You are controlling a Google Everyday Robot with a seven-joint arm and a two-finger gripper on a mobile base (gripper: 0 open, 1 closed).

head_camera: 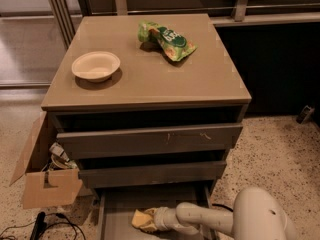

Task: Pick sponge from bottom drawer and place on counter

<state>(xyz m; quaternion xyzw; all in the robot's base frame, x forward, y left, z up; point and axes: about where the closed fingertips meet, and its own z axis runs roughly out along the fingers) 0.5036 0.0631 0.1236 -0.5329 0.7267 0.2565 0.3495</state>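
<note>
Bottom centre, the claw (154,220) sits low in the bottom drawer (119,207) against the sponge (141,219), placed to lift it; whether it grips, I cannot tell.

My tool (154,219) down in the open bottom drawer (119,207), at the yellow sponge (140,219), bowl (95,65) and green bag (167,40) on the worktop (150,81)

White arm (210,220) enters from the lower right of the frame, forearm nearly level, reaching left. Gripper (153,220) sits low at bottom centre.
</note>
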